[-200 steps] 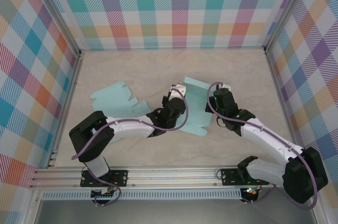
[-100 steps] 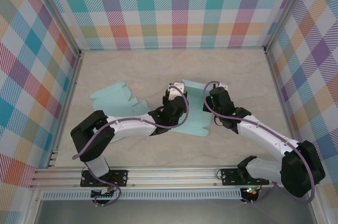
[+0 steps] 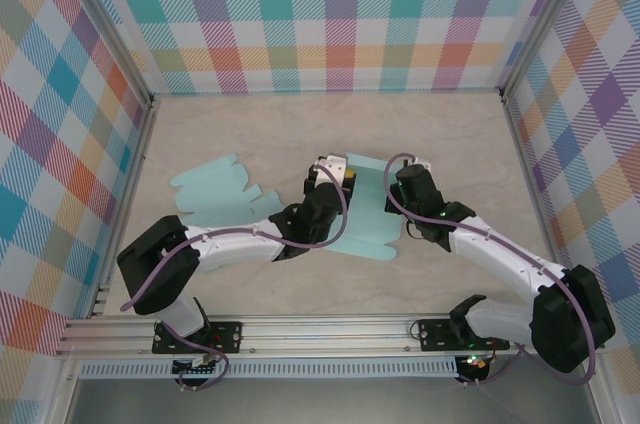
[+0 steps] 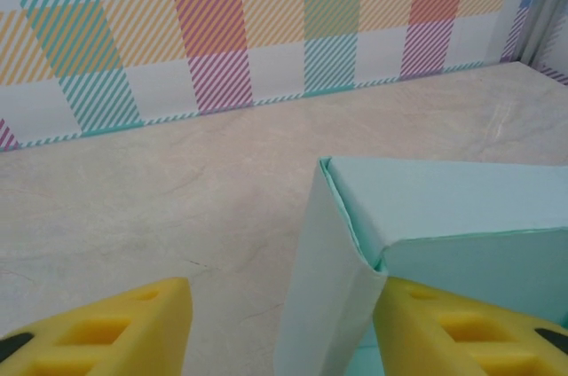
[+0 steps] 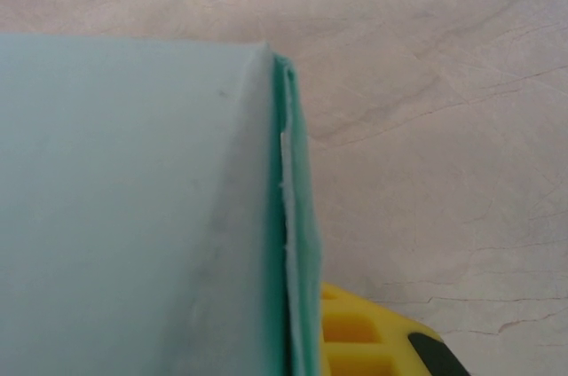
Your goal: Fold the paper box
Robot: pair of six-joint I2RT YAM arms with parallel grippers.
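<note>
The light teal paper box (image 3: pixel 368 212) lies partly folded in the middle of the table, one wall raised. My left gripper (image 3: pixel 334 177) is at its left edge, open. In the left wrist view the raised folded corner (image 4: pixel 342 278) stands between the yellow fingers (image 4: pixel 115 327), close against the right one, with a wide gap on the left. My right gripper (image 3: pixel 398 191) is at the box's right edge, shut on the paper box. In the right wrist view the doubled wall edge (image 5: pixel 297 243) is pinched next to one yellow finger (image 5: pixel 364 340); the other finger is hidden behind the paper.
A flat teal blank (image 3: pixel 215 194) with tabbed edges lies to the left, reaching under my left arm. Checked walls (image 3: pixel 330 14) close in the beige table on three sides, with metal posts at the corners. Bare table (image 3: pixel 460 134) lies behind and to the right.
My left gripper has opened and let go of the box's left flap. The box and the right gripper have shifted slightly left.
</note>
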